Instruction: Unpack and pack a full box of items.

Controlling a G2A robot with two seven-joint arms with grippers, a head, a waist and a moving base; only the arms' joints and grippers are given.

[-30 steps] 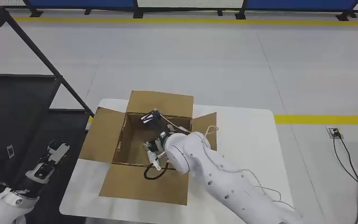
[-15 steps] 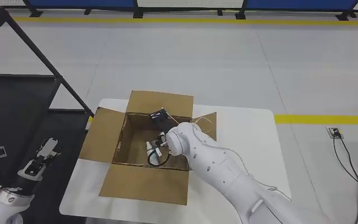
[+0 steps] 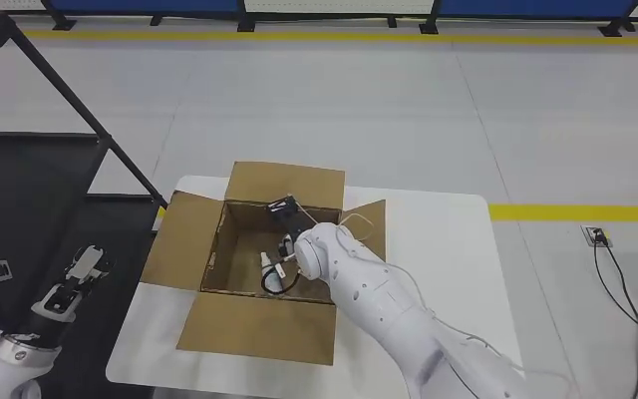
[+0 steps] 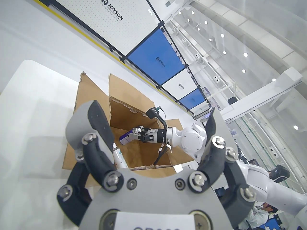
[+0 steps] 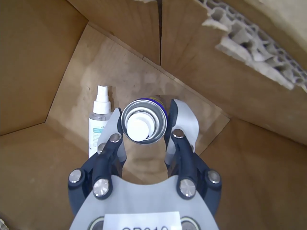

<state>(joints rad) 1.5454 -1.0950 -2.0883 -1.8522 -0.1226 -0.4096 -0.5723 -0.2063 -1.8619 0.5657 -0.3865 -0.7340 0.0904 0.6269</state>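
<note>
Two items are showing inside the open cardboard box (image 3: 257, 329), which is sitting with its flaps folded out on the white table (image 3: 439, 259). The right gripper (image 5: 146, 111) is reaching down into the box from the right, and its fingers are closing narrowly on either side of an aerosol can (image 5: 143, 120) with a white nozzle, while the can is still within the walls and, as far as I can judge, standing on the floor. A white spray bottle (image 5: 97, 123) is lying flat on the box floor just left of the can, with nothing touching it.

The left gripper (image 4: 153, 111) is hanging off the left side of the table, well apart from the box, with its fingers spread wide and nothing between them.

As for progress, both items I can make out are sitting inside the box. So I am judging the job to be either barely into the unpacking or close to the end of the packing. From this one moment I cannot tell which, nor whether the can is going in or coming out.
</note>
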